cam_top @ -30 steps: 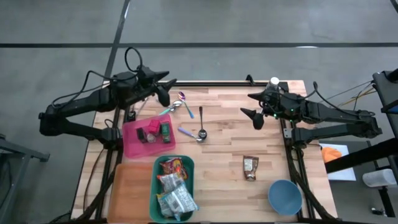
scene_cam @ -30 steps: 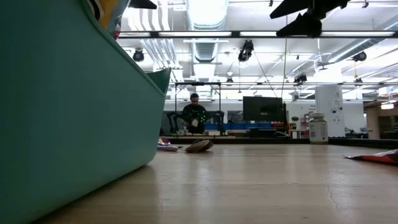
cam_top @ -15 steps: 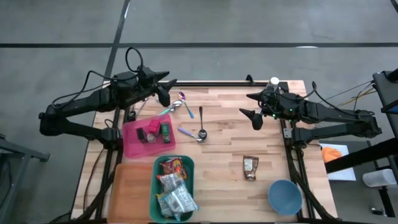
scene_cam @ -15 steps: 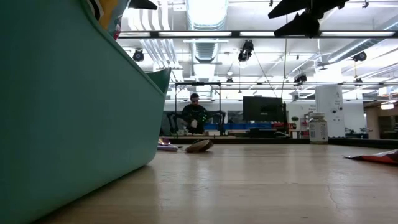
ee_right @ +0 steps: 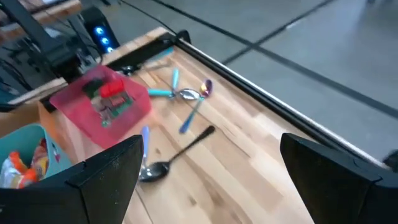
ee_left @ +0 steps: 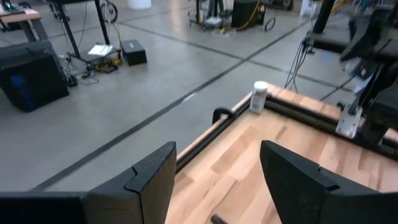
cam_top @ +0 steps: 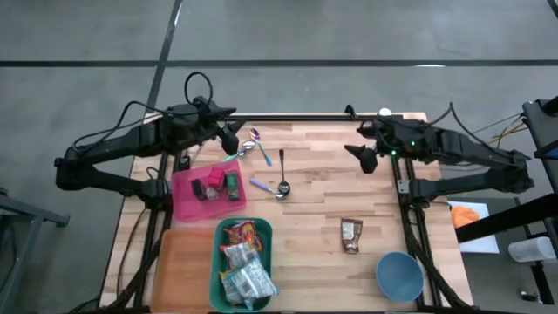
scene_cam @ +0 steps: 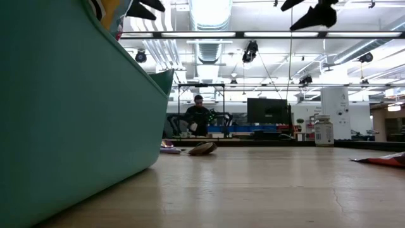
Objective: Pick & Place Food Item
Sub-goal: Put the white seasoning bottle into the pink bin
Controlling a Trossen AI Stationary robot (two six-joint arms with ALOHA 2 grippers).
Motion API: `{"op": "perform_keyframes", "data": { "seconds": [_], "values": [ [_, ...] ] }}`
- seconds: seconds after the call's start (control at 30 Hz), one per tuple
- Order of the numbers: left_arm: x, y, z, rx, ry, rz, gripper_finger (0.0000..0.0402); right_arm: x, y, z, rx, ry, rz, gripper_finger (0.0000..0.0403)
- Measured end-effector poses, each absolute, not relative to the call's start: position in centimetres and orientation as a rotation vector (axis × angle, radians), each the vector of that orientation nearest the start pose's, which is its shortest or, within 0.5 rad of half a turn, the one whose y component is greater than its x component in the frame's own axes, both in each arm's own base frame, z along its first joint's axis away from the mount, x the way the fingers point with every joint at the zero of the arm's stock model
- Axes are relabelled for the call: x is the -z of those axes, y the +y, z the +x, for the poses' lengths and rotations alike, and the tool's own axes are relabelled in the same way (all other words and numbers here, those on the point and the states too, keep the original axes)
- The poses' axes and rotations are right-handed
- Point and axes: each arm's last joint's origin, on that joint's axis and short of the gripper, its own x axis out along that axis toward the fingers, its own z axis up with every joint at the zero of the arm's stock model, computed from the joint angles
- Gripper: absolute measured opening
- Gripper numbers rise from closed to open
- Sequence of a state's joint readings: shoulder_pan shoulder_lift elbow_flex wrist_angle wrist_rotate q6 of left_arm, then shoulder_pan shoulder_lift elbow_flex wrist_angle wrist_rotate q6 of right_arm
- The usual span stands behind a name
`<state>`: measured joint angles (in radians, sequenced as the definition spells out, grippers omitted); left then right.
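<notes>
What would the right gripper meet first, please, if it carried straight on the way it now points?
Probably the black spoon: the open right gripper points down and across the table toward the cutlery, with bare wood between. Depth is uncertain, so it could reach the tabletop first.

We see the tray (cam_top: 193,209) at the table (cam_top: 314,218)'s left, the spoons (cam_top: 270,170) just right of it, the bin (cam_top: 221,234) of packets below it. A food packet (cam_top: 350,235) lies right of centre, the bowl (cam_top: 399,276) near the lower right corner, and what may be a bottle (ee_left: 259,98) at the far edge.
</notes>
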<state>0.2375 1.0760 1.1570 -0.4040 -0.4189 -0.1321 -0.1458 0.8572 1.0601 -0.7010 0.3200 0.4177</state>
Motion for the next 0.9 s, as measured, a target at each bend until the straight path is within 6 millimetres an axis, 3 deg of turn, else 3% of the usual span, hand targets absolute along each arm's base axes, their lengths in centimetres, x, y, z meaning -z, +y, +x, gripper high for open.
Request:
{"op": "perform_keyframes", "data": {
  "seconds": [0.37,0.63,0.9],
  "values": [
    [-38.9,6.4,21.6,-0.670,0.242,-0.107,0.0236,-39.8,-4.5,16.5,0.650,0.658,0.322,0.0376],
    [-38.9,6.4,21.6,-0.671,0.246,-0.106,0.0236,-39.7,-6.3,18.1,0.752,0.875,0.357,0.0376],
    [-38.8,6.4,21.6,-0.671,0.247,-0.106,0.0235,-37.8,-10.2,18.8,0.914,1.088,0.423,0.0376]
  ]
}}
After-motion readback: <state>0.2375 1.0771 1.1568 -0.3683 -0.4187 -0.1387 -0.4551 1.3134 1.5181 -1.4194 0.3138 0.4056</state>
